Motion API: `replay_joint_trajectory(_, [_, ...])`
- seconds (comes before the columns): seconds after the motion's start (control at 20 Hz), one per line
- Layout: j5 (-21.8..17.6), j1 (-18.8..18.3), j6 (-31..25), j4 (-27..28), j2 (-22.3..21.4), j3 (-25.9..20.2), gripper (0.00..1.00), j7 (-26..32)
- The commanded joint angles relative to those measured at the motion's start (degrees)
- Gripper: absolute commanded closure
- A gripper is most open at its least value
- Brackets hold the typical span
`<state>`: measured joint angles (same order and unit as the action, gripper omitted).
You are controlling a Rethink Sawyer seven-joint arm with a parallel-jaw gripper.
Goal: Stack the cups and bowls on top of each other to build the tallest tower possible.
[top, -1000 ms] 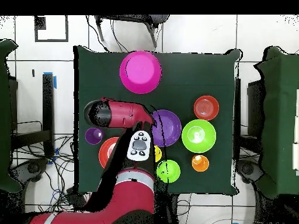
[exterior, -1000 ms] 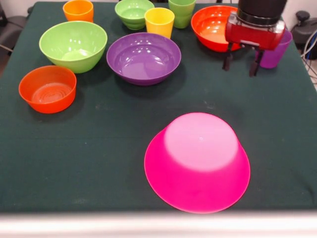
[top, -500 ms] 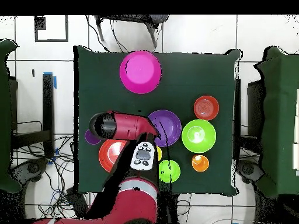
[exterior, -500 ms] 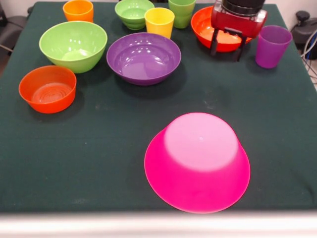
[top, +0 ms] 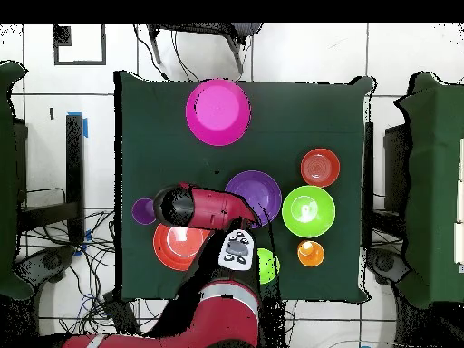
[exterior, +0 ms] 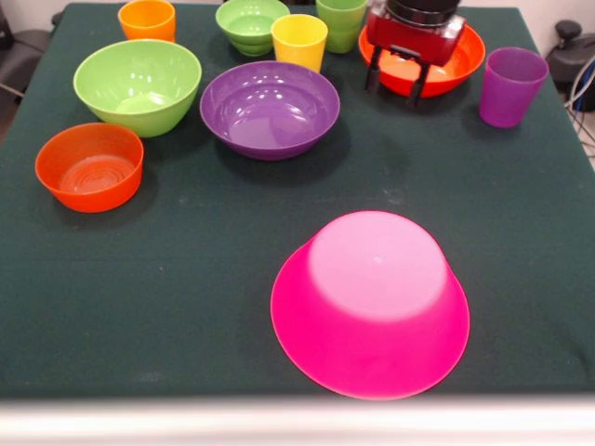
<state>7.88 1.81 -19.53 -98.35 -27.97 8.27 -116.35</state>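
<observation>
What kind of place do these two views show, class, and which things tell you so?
Probably a robotics lab or test room. A red and black robot arm reaches over a table under a dark green cloth, loose cables trail across the white tiled floor, and glossy plastic bowls such as the upturned pink one are laid out for stacking.

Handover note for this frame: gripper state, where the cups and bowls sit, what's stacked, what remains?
Gripper: open, empty, over the near rim of the far orange-red bowl.
Pink bowl: upside down, alone near the front edge, nothing on it.
Purple bowl, light green bowl, second orange-red bowl: upright, separate.
Most cups and the small green bowl: along the far edge; purple cup: by the right edge.
Done: base only. Left: all stacking.
</observation>
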Motion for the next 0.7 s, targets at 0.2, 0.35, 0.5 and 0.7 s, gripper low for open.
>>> replay_joint_trajectory(0.2, [-3.7, -3.3, 0.9, -1.8, -1.5, -2.1, 0.0, -2.9])
replay_joint_trajectory(0.35, [-3.9, -4.1, -0.1, -2.1, -2.5, -2.3, 0.0, -2.0])
replay_joint_trajectory(0.5, [-4.4, -5.3, -2.9, -3.0, -5.5, -2.3, 0.0, -0.4])
replay_joint_trajectory(0.7, [-5.4, -7.6, -7.4, -2.6, -9.0, -2.7, 0.0, 2.3])
